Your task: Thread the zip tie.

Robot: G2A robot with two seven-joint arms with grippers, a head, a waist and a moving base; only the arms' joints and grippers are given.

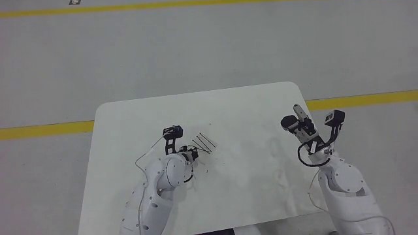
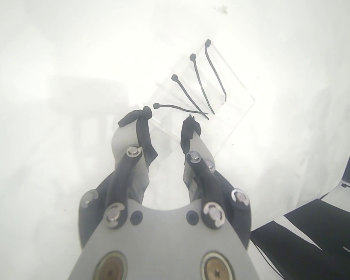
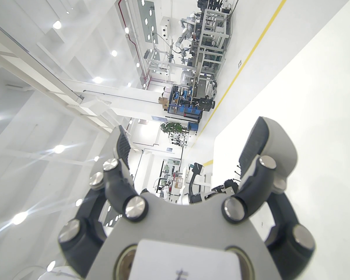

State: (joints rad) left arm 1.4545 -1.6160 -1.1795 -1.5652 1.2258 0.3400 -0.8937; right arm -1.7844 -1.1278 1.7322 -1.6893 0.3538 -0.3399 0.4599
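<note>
From the top view, a white table (image 1: 261,111) stood on a pale floor marked with yellow lines (image 1: 196,2). The left gripper (image 1: 191,152) sat low over the table's near-left part. A small fan of black zip ties (image 1: 204,143) lay just beyond its tip. The right gripper (image 1: 299,123) was held up near the table's right edge, well apart from the ties, and its tip pointed away from the robot.

In the left wrist view, four zip ties lay side by side on a clear plastic sheet (image 2: 239,97) that lay flat on the table. Their square heads pointed away from the gripper. The nearest zip tie (image 2: 178,107) lay across the others' direction, and its tail crossed the end of the next one. The left gripper's jaws stood partly apart with nothing between them. Its fingertips (image 2: 147,113) were wrapped in black tape. One fingertip was just beside the head of the nearest zip tie and the other was near its tail. I could not tell whether either one touched the sheet.

In the right wrist view, the right gripper's jaws were spread wide and held nothing. They pointed out over the table's edge toward the hall behind, where there were racks of equipment (image 3: 204,30).
</note>
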